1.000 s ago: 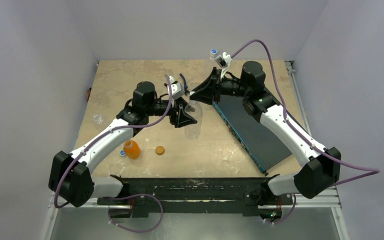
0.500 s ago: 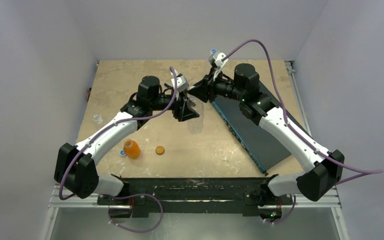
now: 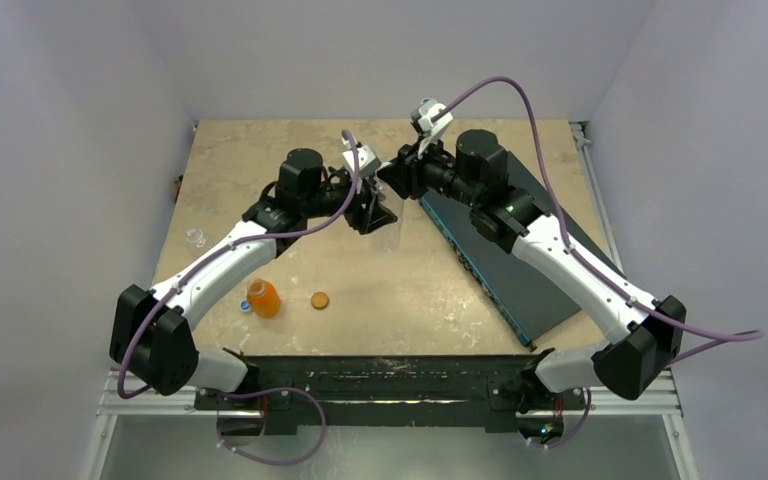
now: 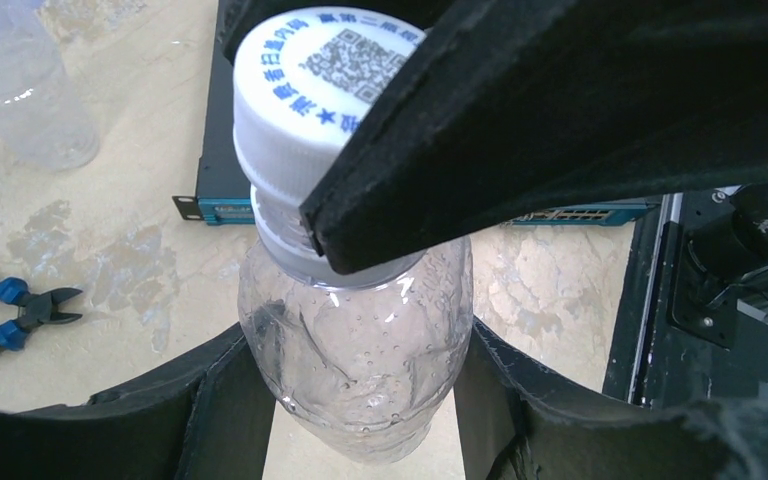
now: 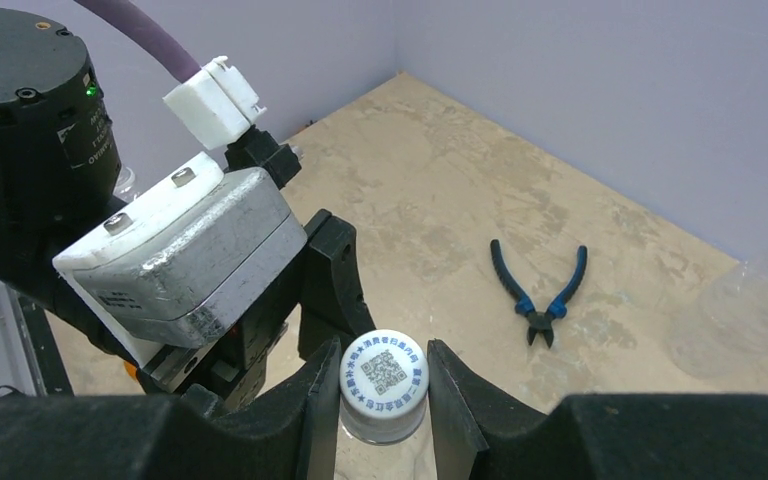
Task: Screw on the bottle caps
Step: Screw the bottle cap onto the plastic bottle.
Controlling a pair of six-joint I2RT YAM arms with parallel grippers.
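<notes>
My left gripper [image 4: 360, 405] is shut on the body of a clear bottle [image 4: 360, 330], held above the table near its middle [image 3: 390, 235]. A white cap [image 5: 384, 383] with blue print sits on the bottle's neck. My right gripper [image 5: 384, 392] is shut on that cap [image 4: 305, 95], one finger on each side. An orange bottle [image 3: 264, 298] stands near the front left, with a small blue cap [image 3: 245, 307] beside it. A flat orange-brown cap [image 3: 320, 299] lies to its right. Another clear bottle [image 3: 196, 238] stands near the left edge.
A black flat device [image 3: 510, 265] lies slantwise on the right half of the table. Blue-handled pliers [image 5: 540, 290] lie on the table toward the back. A further clear bottle [image 5: 750, 310] shows at the right edge of the right wrist view.
The left gripper has carried the bottle a little toward the back of the table. The right gripper has followed, and its wrist has turned.
</notes>
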